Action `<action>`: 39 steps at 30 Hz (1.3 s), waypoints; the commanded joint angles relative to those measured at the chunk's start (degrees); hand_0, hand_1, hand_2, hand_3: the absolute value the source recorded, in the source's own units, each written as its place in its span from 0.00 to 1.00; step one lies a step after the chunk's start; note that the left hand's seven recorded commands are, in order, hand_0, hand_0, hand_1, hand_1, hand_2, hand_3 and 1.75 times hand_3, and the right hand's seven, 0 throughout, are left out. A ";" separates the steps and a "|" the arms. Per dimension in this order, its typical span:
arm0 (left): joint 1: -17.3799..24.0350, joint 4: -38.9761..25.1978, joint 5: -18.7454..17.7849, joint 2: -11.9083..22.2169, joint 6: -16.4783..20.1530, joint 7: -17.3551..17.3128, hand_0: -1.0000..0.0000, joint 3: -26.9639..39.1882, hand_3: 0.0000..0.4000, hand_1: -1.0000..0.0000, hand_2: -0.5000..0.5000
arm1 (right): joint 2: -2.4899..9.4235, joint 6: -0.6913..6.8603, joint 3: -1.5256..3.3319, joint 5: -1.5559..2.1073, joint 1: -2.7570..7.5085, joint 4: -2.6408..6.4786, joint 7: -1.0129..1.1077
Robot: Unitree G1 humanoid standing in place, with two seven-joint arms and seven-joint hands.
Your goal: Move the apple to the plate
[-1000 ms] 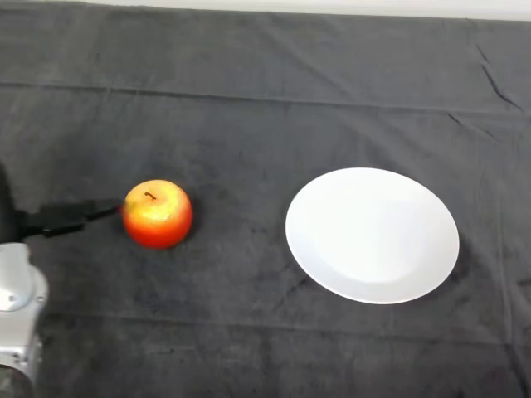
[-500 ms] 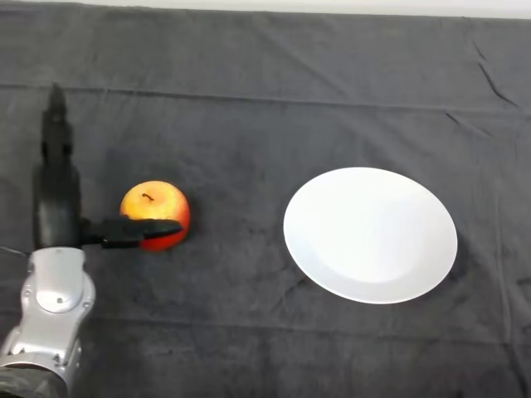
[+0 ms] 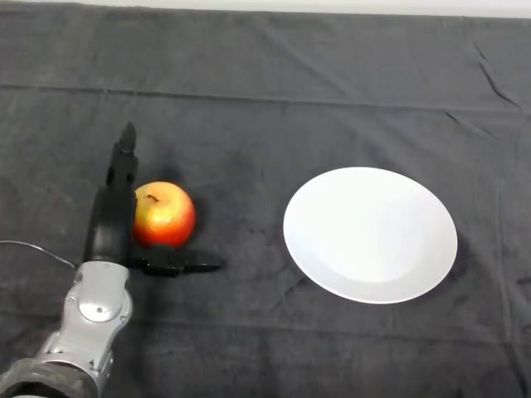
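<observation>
The left hand [image 3: 112, 228] is spread open around the apple [image 3: 164, 215], fingers straight along its left side and thumb stretched out just below it, nothing gripped yet. The apple sits on the worktop [image 3: 274, 75], well apart from the white plate [image 3: 370, 235] to its right. Grasp, carry and release all remain.
</observation>
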 commanded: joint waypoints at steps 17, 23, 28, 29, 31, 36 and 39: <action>-8.89 2.23 3.15 0.60 2.87 1.41 0.00 -3.47 1.00 0.00 0.50 | 0.03 -0.12 -0.79 0.63 0.55 -1.29 -0.14; -10.26 -1.35 4.46 -1.47 3.77 4.09 0.00 -5.44 1.00 0.00 0.50 | 0.02 -0.13 -0.79 0.63 0.54 -1.26 -0.12; -11.41 -3.24 4.81 -2.85 3.42 5.21 0.00 -7.52 1.00 0.00 0.50 | 0.01 -0.13 -0.79 0.64 0.54 -1.26 -0.11; -11.77 -3.37 4.78 -3.12 3.15 5.33 0.00 -8.04 1.00 0.00 0.50 | 0.01 -0.13 -0.79 0.64 0.54 -1.25 -0.11; -12.51 -3.35 4.68 -3.60 2.87 5.48 0.00 -8.82 1.00 0.00 0.50 | 0.01 -0.13 -0.79 0.64 0.54 -1.25 -0.11; -14.77 -2.16 4.18 -5.47 2.02 6.17 0.00 -11.59 1.00 0.00 0.50 | 0.00 -0.14 -0.79 0.64 0.53 -1.22 -0.09; -15.95 -1.08 3.58 -6.68 1.53 6.63 0.00 -13.75 1.00 0.00 0.50 | -0.02 -0.14 -0.80 0.64 0.53 -1.19 -0.07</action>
